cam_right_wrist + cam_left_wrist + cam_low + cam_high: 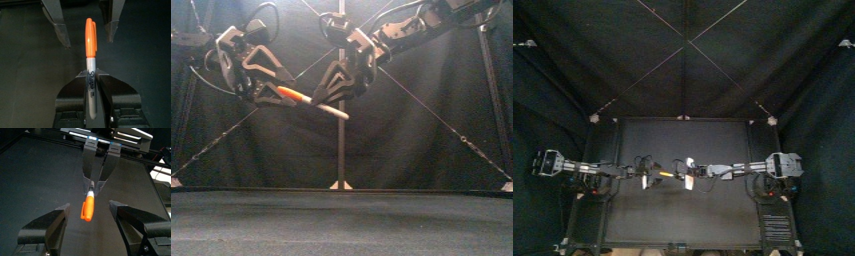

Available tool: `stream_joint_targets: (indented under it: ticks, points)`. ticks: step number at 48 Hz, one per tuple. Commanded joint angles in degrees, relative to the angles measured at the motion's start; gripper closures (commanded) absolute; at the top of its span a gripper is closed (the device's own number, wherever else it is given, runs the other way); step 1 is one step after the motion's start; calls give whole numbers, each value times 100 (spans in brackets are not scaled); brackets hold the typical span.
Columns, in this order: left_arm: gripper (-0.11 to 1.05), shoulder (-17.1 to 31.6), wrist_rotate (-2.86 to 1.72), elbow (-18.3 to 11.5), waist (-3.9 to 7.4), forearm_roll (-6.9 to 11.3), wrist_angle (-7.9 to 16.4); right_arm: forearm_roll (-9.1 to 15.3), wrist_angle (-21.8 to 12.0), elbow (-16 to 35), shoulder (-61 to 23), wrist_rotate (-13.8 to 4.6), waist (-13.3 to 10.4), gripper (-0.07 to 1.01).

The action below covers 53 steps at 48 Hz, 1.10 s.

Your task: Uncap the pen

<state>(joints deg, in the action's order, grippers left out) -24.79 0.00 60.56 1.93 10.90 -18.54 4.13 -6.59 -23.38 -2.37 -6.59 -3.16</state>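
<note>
Your left gripper (89, 207) hangs above the middle of the table (684, 222). Its jaws are spread wide, one on either side of the orange cap (89, 34), and there's a clear gap on both sides. The pen (313, 102) is in the air between the two grippers, with the cap end pointing left and the cap on. Your right gripper (91, 76) is clamped tight on the pen's grey barrel (91, 87), just to the right of the cap.

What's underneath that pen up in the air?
Only bare black table; the pen hangs in the air, clamped by the right gripper. Its tip is hidden inside the orange cap.
</note>
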Motion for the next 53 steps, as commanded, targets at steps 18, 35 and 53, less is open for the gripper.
stream_joint_targets:
  ticks: [18, 35, 53]
  points:
    - [49, 53, 0, -123, 141, 26, -62, 0, 53, 114, 132, 9, 18, 44]
    - [52, -62, 0, -18, 123, 18, -18, -35, 26, -44, 185, -9, 9, 44]
    - [52, -580, 0, 264, 97, 18, 123, -88, 26, -299, 378, -9, 18, 44]
